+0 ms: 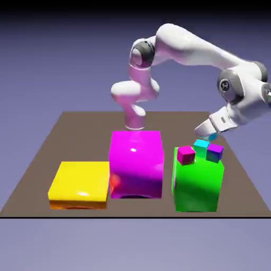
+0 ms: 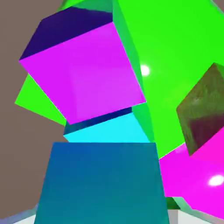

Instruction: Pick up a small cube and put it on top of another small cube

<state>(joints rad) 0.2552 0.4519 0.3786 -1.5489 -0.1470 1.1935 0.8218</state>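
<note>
The claw [image 1: 209, 135] is clamped on a tiny teal-blue cube [image 2: 100, 183], which fills the space between the fingertips in the hand view and shows as a small patch at the end of the tilted hand in the exterior view. This looks to be the cube being moved, held up off the green block [image 1: 197, 185] so that it can travel without knocking its neighbours. On that block's top sit three more small cubes — the magenta cube [image 1: 186, 155] on the exterior view's left, the purple cube [image 1: 214, 152] on the right, and the cyan cube [image 1: 201, 147] between and behind them. Any of these could be the base; the pictures don't settle which. They sit so near each other that the carried cube probably needs levelling and centring over its base before release — a slanted set-down could nudge a neighbour.
</note>
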